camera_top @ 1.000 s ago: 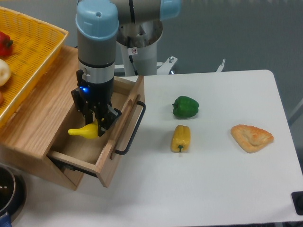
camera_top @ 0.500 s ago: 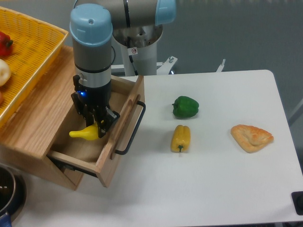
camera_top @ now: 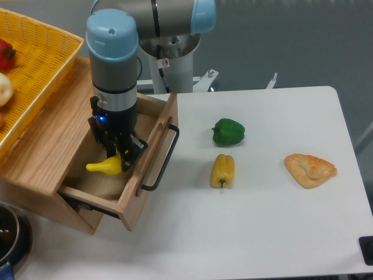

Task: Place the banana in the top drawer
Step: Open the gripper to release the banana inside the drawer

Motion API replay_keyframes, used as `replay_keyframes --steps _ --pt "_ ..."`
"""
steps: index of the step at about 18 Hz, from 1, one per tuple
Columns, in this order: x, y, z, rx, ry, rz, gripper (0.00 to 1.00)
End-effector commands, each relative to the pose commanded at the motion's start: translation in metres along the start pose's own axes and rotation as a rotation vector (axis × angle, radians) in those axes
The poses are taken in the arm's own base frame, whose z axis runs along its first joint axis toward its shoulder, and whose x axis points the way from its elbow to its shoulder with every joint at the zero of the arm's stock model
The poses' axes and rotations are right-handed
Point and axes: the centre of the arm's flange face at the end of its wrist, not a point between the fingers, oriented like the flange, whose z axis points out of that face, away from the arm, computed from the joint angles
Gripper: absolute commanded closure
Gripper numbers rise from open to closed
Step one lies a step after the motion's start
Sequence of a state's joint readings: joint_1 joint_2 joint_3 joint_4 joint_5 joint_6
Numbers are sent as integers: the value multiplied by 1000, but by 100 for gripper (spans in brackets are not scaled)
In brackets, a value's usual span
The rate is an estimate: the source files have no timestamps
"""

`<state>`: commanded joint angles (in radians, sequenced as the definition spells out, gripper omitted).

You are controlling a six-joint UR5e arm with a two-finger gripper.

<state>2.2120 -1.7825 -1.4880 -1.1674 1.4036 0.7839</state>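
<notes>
Now I have the gripper (camera_top: pixel 120 160) down inside the open top drawer (camera_top: pixel 147 157), its fingers clamped on the banana (camera_top: pixel 105 167), whose free end pokes out to the side of the fingers away from the drawer front. I cannot tell whether the banana touches the drawer floor; it looks close. To finish well, I judge I should ease down only a little more, keeping the fingers off the drawer front, which stands just beside them on the handle side. Then I should part the fingers gently so the banana settles flat and not propped against a wall, and lift straight up before swinging away.

Against the frame half a second ago, the gripper sits a shade lower and the banana with it; a second ago both were higher still and slightly further from the drawer front. Beyond the handle (camera_top: pixel 162 158), well apart from the gripper, the yellow pepper (camera_top: pixel 222 170), green pepper (camera_top: pixel 228 132) and pastry (camera_top: pixel 310 169) lie unchanged on the table (camera_top: pixel 262 233).
</notes>
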Motion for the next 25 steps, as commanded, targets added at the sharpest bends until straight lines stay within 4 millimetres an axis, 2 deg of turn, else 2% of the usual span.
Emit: replay_keyframes --steps 1,4,7,13,17,23,25 --pt "1 0 0 0 0 1 72" --pt "2 -1 0 0 1 3 57" --pt "2 -2 3 -3 5 4 50" --pt "2 -2 3 -3 5 4 44" --pt "1 -1 3 -3 4 2 44" --pt "2 -4 -12 15 -12 6 43" --pt "5 -4 -24 29 -23 9 43"
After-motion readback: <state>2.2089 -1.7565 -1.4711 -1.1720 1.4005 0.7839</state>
